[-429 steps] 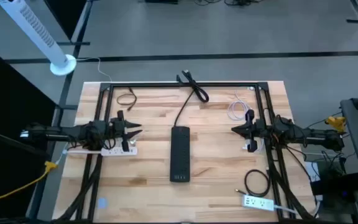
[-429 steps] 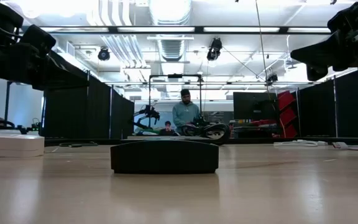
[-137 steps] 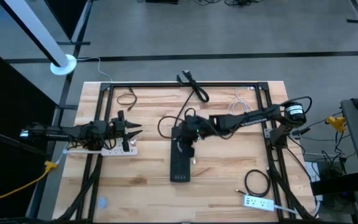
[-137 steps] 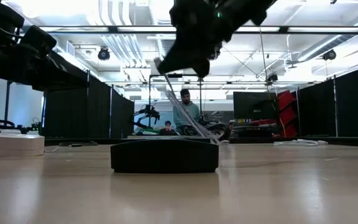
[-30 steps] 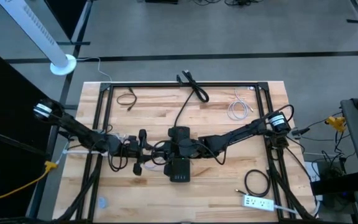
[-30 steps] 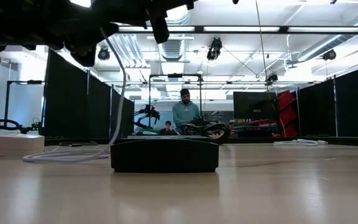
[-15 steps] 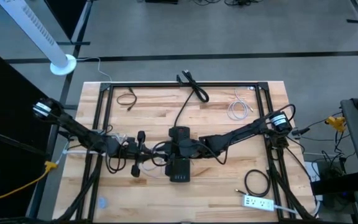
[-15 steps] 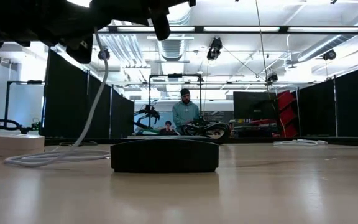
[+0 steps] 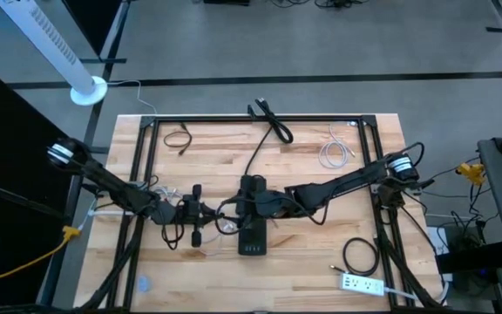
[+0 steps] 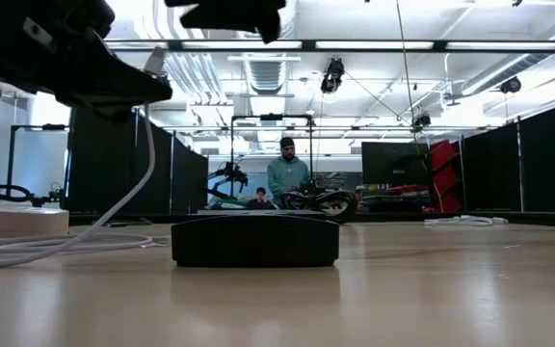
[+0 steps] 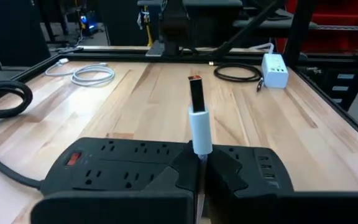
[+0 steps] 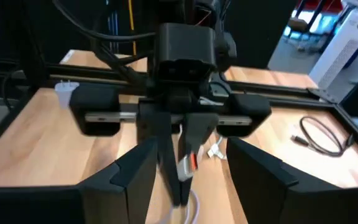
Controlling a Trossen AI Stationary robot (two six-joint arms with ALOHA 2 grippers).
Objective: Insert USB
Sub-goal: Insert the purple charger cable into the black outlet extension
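Black plastic power strip [image 9: 251,218] lies mid-surface on the pale wood-plank surface [image 9: 321,262], lengthwise, its small ports at the near end [image 11: 265,168]. My left gripper [image 11: 199,167] sits just beside the strip's left flank, fingers pinched tight on the white USB plug with a dark metal tip [image 11: 197,121], held upright, red spot at its end. The white cable [image 10: 75,241] droops from it and coils on the wood. The plug is not in any port. My right gripper [image 12: 182,180] hovers over the strip's middle facing the left one, jaws spread wide, nothing in them. No brand or writing I can read anywhere; a red switch [image 11: 72,159] on the strip.
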